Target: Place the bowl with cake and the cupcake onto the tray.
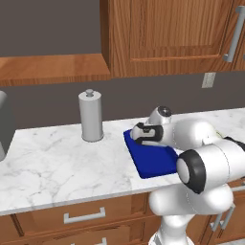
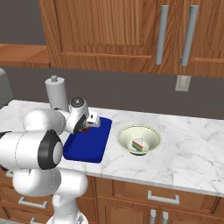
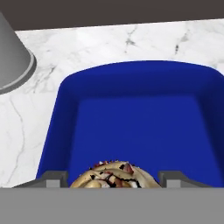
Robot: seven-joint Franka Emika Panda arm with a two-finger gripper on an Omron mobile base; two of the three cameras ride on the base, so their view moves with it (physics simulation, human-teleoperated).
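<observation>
My gripper point(image 3: 112, 177) hangs low over the far part of the deep blue tray point(image 3: 140, 122), shut on the cupcake point(image 3: 109, 174), whose brown top with dark and red bits sits between the two fingertips point(image 3: 53, 177). In the right base view the gripper point(image 2: 86, 127) is over the tray's point(image 2: 87, 146) far left part, with the cupcake point(image 2: 85, 129) just under the hand. The pale bowl point(image 2: 126, 133) stands on the counter right of the tray, holding the rainbow cake slice point(image 2: 138, 145). From the left base, the hand point(image 1: 138, 136) covers the tray's point(image 1: 153, 162) back end.
A grey paper towel holder point(image 1: 91, 116) point(image 2: 56, 94) stands on the marble counter behind and left of the tray; its base shows in the hand view point(image 3: 13, 57). Wooden cabinets hang above. A wall outlet point(image 2: 182, 82) is behind the bowl. Drawers run under the counter's front edge.
</observation>
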